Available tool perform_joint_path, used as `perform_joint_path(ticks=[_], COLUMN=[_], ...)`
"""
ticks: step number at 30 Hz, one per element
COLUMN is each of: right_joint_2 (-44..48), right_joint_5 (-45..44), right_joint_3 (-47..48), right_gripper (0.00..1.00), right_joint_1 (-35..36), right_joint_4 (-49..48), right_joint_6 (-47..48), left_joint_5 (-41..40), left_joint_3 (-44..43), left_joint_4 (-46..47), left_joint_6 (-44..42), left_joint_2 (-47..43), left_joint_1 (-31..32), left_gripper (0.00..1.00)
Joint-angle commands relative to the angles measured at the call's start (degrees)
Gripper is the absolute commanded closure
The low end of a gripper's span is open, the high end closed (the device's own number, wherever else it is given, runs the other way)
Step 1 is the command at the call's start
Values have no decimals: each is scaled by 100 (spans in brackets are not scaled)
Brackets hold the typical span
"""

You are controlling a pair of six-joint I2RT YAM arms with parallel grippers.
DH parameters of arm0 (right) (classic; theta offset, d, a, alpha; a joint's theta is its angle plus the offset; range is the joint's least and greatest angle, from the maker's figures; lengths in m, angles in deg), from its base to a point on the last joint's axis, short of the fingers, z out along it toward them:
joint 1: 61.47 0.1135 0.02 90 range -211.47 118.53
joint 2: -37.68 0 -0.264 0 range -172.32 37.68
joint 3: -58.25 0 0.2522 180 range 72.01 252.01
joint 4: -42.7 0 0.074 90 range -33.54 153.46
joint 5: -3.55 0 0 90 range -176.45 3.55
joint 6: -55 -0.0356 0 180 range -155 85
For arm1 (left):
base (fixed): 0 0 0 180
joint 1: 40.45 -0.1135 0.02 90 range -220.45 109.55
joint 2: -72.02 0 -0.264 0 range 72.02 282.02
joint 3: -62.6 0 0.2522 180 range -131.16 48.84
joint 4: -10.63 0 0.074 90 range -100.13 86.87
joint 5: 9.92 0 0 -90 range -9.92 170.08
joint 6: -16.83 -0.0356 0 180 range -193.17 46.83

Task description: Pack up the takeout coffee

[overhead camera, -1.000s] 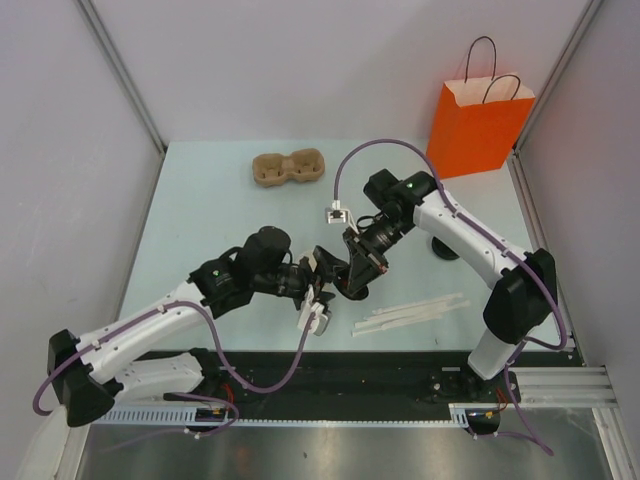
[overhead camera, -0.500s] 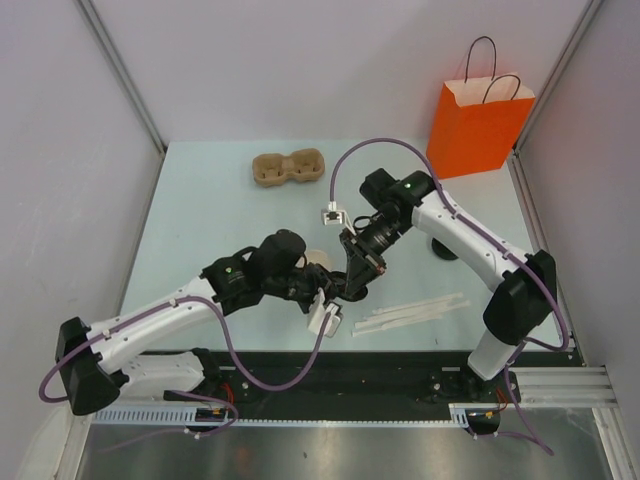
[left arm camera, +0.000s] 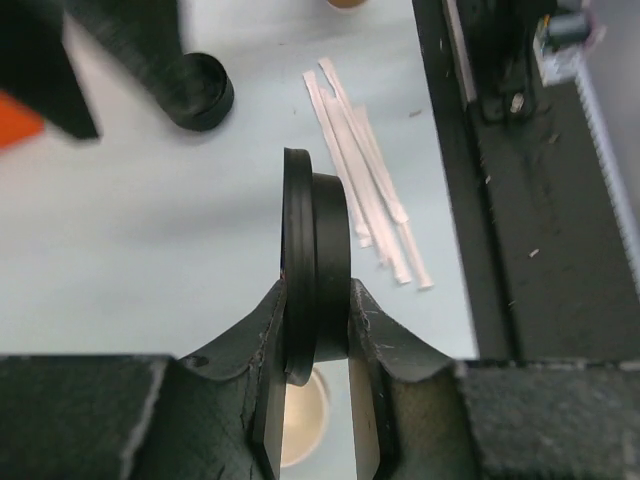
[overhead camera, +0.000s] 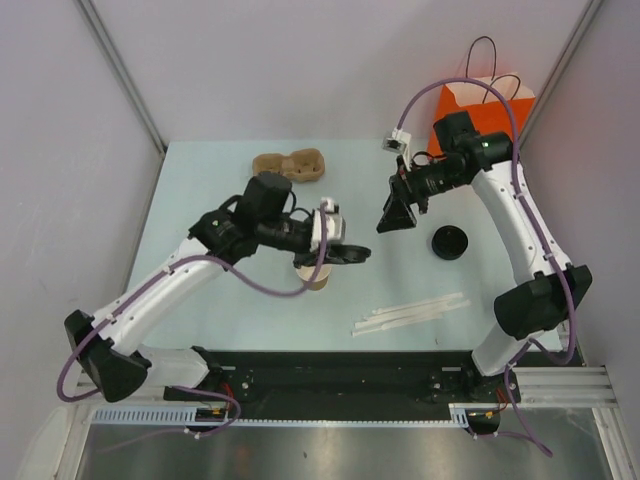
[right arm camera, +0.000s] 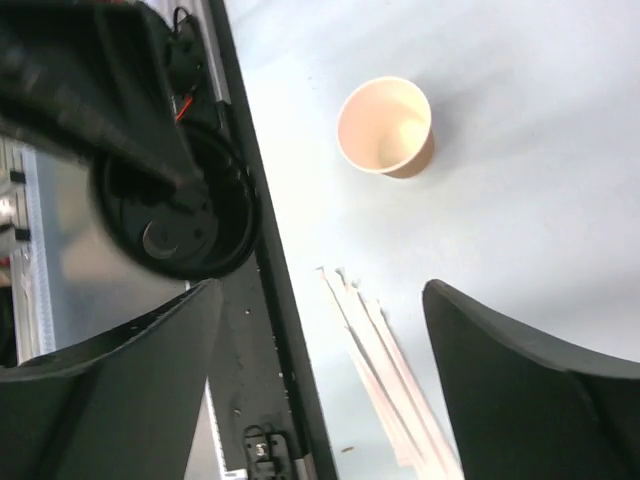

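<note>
We see the left gripper (left arm camera: 317, 300) with its fingers clamped on a black lid (left arm camera: 320, 230) held on edge. The right gripper (right arm camera: 322, 290), just in front of the bag (overhead camera: 452, 100), has its fingers wide apart and holds nothing. The tan cup (overhead camera: 312, 275) stands upright and lidless, its pale inside showing, well apart from the bag to its near left.

Cup (overhead camera: 315, 281) partly hidden under left gripper (overhead camera: 342, 253); orange bag (overhead camera: 470, 102) partly behind right arm (overhead camera: 515, 215)
</note>
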State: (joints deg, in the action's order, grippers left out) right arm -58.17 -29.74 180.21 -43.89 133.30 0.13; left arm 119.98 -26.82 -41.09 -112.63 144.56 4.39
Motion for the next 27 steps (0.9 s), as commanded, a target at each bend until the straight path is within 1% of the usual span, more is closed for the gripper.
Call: perform_joint_path(ticks=[1,2,4,5,8,11,15,18,19,22,24,27], right_joint_2=[671,769,1058,1173,1271,1166,999,885,849,753,700,586], right_joint_5=[-396,-467,-651,-704,-749,-749,-1161,-1337,-1338,-1268,-1171,-1092], right_joint_3=[-306,-404,-658,-773,-906,-889,-792,-818,-818,-801,-775,-774], right_gripper=[10,9,9,9,11,12,10,8,7,8,8,13], right_joint_1=[-36,-36,-53,-62,-19,131,946,1299,1361,1563,1651,1818], right_joint_4=[-52,-194,-632,-870,-1250,-1364,-1277,-1215,-1163,-1075,-987,-908], right_joint_6=[-401,-498,-769,-911,-1088,-1114,-904,-807,-772,-666,-613,-561], left_joint_5=[1510,1634,1933,1995,2215,2347,2444,2531,2558,2576,2558,2549], left_joint_3=[-283,-213,119,243,596,701,789,772,746,597,552,482], left_joint_4=[-11,303,778,1320,2018,2063,1923,1687,1625,1003,808,623], left_joint_6=[2274,2816,3425,4063,4831,5096,5089,4861,4808,4369,4079,3955], left_joint_2=[296,305,227,157,103,173,244,261,296,393,455,481], left_joint_1=[-860,-985,-1309,-1398,-1583,-1584,-1584,-1575,-1566,-1522,-1478,-1434], left_gripper=[84,84,83,83,82,82,81,80,79,78,78,77])
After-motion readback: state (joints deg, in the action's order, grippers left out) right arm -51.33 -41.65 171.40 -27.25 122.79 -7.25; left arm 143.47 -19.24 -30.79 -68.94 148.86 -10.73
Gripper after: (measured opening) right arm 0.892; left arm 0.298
